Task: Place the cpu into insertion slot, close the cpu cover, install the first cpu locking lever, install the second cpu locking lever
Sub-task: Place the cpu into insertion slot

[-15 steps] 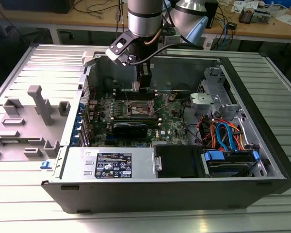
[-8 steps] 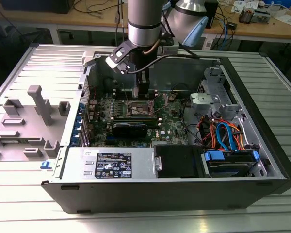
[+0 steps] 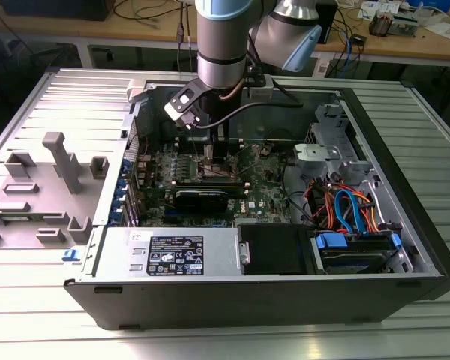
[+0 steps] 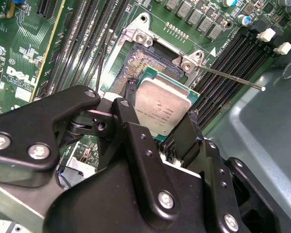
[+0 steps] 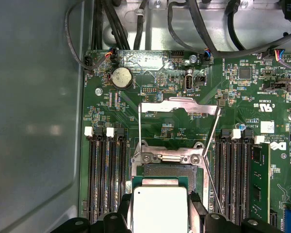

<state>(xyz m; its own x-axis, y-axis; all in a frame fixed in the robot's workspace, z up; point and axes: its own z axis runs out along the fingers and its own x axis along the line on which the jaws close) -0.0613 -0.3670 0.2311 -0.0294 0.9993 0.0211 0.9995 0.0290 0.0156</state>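
The cpu (image 5: pixel 159 208), a square chip with a dull silver top, is pinched between the black fingers (image 5: pixel 196 208) of my gripper (image 5: pixel 159 213). In both wrist views it hovers over the near half of the insertion slot (image 5: pixel 167 170), whose dark pin field (image 4: pixel 136 63) lies uncovered. The cpu cover (image 5: pixel 179 103) is swung up and open beyond the slot. Two thin locking levers (image 5: pixel 139 126) (image 5: pixel 212 138) are raised at either side of the slot; one of them (image 4: pixel 228 77) sticks out over the memory slots. In the exterior view my gripper (image 3: pixel 210 156) reaches down into the open computer case.
Long black memory slots (image 5: pixel 105 179) (image 5: pixel 233 174) flank the socket, with an upright card (image 5: pixel 259 184) beside them. The case holds a black card (image 3: pixel 202 196), a power supply (image 3: pixel 180 251) and drive cables (image 3: pixel 345 210). A grey fixture (image 3: pixel 60 165) stands at the exterior view's left.
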